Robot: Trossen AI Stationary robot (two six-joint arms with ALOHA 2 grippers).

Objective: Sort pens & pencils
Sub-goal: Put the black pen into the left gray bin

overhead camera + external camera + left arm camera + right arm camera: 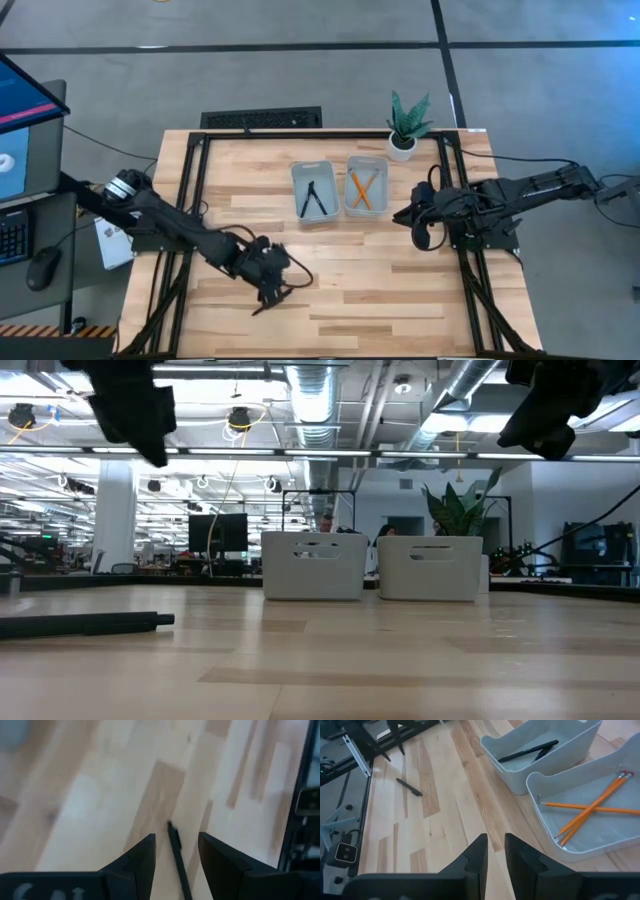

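My left hand hovers spread, the last black pen lying on the bench between its fingers. If I descend off-centre, a fingertip could nudge the thin pen and roll it away; closing too high would miss it. Two pens lie in the tray well beyond that hand, the orange pencils in the neighbouring tray. My right hand waits nearly pressed together, holding nothing, near the pencil tray. The bench is pale planked wood; behind it, a potted plant and an open office.
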